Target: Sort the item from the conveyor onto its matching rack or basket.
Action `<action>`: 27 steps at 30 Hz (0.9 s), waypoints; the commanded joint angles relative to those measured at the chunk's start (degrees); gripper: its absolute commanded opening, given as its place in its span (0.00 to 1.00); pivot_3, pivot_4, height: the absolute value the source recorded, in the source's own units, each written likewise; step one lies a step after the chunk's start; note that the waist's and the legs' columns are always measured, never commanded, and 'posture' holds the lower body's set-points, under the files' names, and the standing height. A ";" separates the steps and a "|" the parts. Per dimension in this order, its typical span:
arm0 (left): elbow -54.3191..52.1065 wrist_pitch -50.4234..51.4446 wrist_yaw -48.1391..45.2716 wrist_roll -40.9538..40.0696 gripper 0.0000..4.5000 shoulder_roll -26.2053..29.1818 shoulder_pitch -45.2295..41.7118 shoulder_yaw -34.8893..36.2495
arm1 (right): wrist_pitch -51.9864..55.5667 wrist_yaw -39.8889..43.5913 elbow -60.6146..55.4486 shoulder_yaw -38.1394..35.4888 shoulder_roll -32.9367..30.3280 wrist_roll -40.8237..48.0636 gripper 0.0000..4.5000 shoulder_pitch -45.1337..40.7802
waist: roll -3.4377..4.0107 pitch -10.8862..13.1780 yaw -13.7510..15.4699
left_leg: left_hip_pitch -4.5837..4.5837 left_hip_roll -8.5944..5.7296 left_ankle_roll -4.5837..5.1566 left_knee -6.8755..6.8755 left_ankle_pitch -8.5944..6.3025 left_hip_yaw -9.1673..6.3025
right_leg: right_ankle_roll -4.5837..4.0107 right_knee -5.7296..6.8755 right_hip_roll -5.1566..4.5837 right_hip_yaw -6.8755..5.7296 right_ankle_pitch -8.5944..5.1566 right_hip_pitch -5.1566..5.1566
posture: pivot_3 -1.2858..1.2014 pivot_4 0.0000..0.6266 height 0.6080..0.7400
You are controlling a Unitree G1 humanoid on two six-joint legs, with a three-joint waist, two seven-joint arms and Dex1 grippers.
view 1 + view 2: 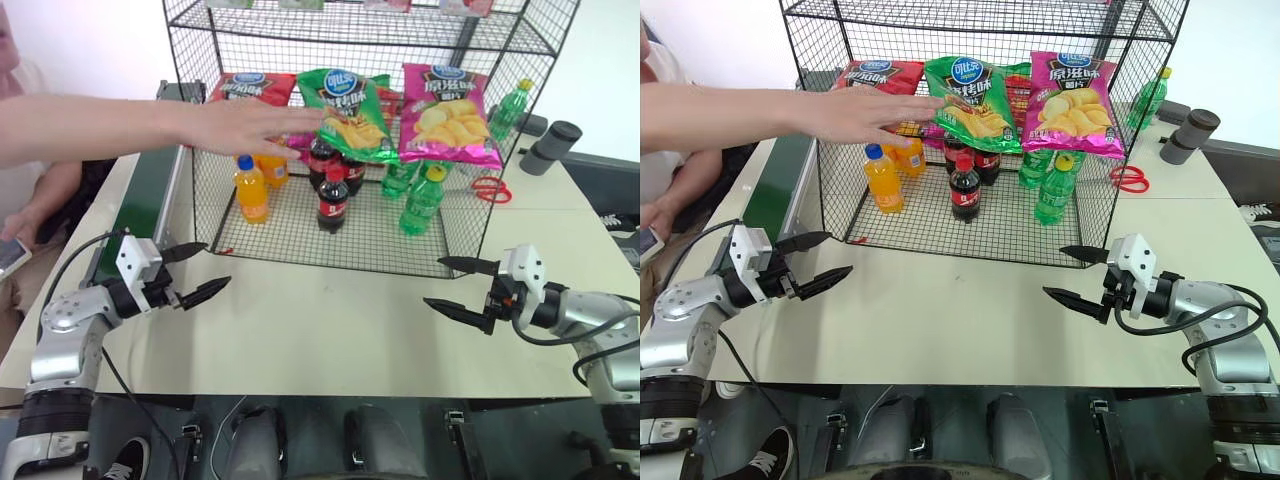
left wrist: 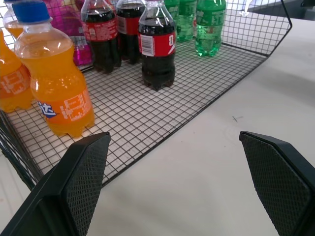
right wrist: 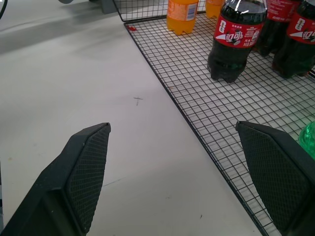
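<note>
The green crisp bag, the item (image 1: 346, 112), stands in the black wire rack (image 1: 380, 245) at mid height, between a red bag (image 1: 250, 88) and a magenta bag (image 1: 447, 115). A person's hand (image 1: 250, 125) reaches into the rack from the left, fingertips at the green bag's left edge. The dark green conveyor (image 1: 140, 205) runs along the rack's left side. My left gripper (image 1: 215, 265) hovers open and empty over the table before the rack's left front corner. My right gripper (image 1: 433, 282) is open and empty before the right front corner. Both point inward toward each other.
On the rack's floor stand orange soda bottles (image 2: 56, 83), cola bottles (image 3: 235, 42) and green bottles (image 1: 422, 200). Red scissors (image 1: 490, 188) and a grey cylinder (image 1: 552, 145) lie right of the rack. The person's other hand holds a phone (image 1: 10, 255) at far left.
</note>
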 commanded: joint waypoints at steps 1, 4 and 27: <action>-0.73 -0.64 -0.30 -1.03 1.00 0.27 -0.93 0.68 | -0.67 -0.03 -1.85 -1.30 -0.34 0.49 0.95 -0.07 | 0.00 0.00 0.01 | 0.00 0.00 0.00 0.00 0.00 0.00 | 0.00 0.00 0.00 0.00 0.00 0.00 | 0.52 0.24 1.00; -0.65 -0.60 -0.27 -1.02 1.00 0.30 -0.99 0.65 | -0.60 0.06 -1.88 -0.86 -0.45 0.18 0.95 -0.17 | 0.00 0.00 0.03 | 0.00 0.00 0.00 0.00 0.00 0.00 | 0.00 0.00 0.00 0.00 0.00 0.00 | 0.52 0.24 1.00; -2.13 -2.00 -0.87 -2.40 1.00 -0.75 -0.67 1.18 | 1.00 -1.34 -5.26 1.75 1.05 0.46 0.95 -0.35 | 0.00 0.00 0.02 | 0.00 0.00 0.00 0.01 0.00 -0.01 | 0.00 0.00 0.00 0.00 0.00 0.00 | 0.52 0.24 1.00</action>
